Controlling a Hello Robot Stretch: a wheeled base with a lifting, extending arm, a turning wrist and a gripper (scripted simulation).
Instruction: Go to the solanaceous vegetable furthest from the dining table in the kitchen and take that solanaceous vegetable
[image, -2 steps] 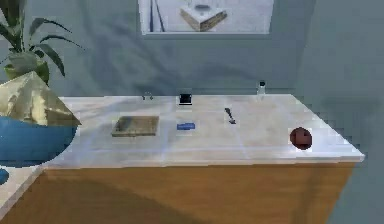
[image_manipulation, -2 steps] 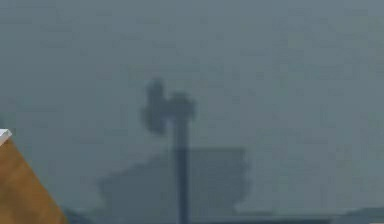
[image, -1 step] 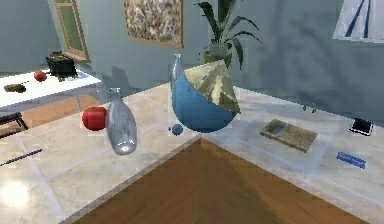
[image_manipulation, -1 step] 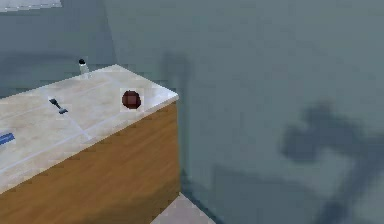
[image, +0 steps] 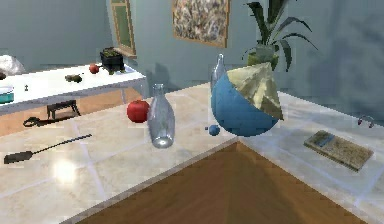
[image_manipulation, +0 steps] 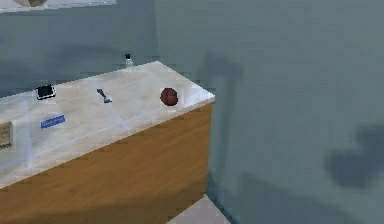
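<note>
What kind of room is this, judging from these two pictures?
Probably a kitchen: a marble-topped counter with a wooden front, and on it a glass bottle and a round red thing, perhaps a tomato.

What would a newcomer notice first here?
The big blue bowl mid forward view, on the marble counter, with a clear glass bottle and a red round thing left of it. In the arm side view, a dark red round thing sits near the counter's corner.

Countertop (image: 110, 165) is looking like polished pale stone, glossy w/ glare. Bottle (image: 161, 120) is showing clear glass. Cabinet front (image_manipulation: 120, 175) is reading as smooth matt wood. Red veg (image_manipulation: 169, 96) is looking smooth, shiny-skinned.
</note>
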